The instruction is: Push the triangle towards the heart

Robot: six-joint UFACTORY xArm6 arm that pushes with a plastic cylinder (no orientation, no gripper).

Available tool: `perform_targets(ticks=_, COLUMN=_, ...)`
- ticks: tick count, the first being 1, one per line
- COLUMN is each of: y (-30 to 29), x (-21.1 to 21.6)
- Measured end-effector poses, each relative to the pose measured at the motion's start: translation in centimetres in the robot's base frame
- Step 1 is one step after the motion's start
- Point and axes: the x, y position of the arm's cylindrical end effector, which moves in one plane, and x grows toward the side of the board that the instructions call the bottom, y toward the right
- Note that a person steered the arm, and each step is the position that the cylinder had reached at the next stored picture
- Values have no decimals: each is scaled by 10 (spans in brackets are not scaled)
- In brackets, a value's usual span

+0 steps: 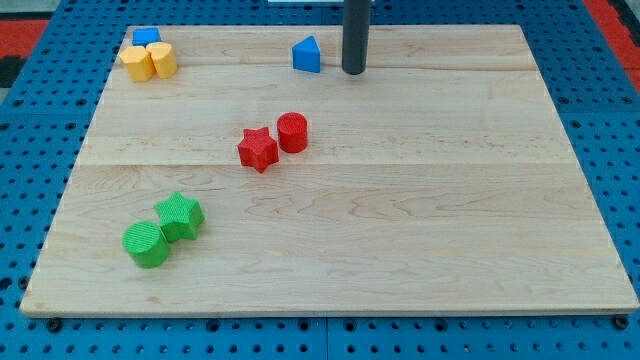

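Pale wooden board (400, 250) on blue pegboard: my tip (354, 72) stands just right of the blue triangle (307, 55) near the view's top, not touching. No jaws exist here, only the rod; the yellow heart (150, 61) sits top left.

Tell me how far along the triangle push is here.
Nothing looks done: the blue triangle sits far from the yellow heart. In hand: my tip stands just on its right, apart. Left: the whole push toward the view's left.

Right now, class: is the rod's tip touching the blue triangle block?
Apart. The camera view shows a strip of bare wood between my tip and the blue triangle, which lies to the tip's left in the view.
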Motion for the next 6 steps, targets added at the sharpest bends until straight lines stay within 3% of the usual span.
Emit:
perform_targets(ticks=1, y=0, x=-15)
perform_targets(ticks=3, y=-143, x=-36)
perform_targets(ticks=4, y=-152, x=-32)
perform_targets(ticks=5, y=-89, x=-18)
perform_targets(ticks=6, y=-102, x=21)
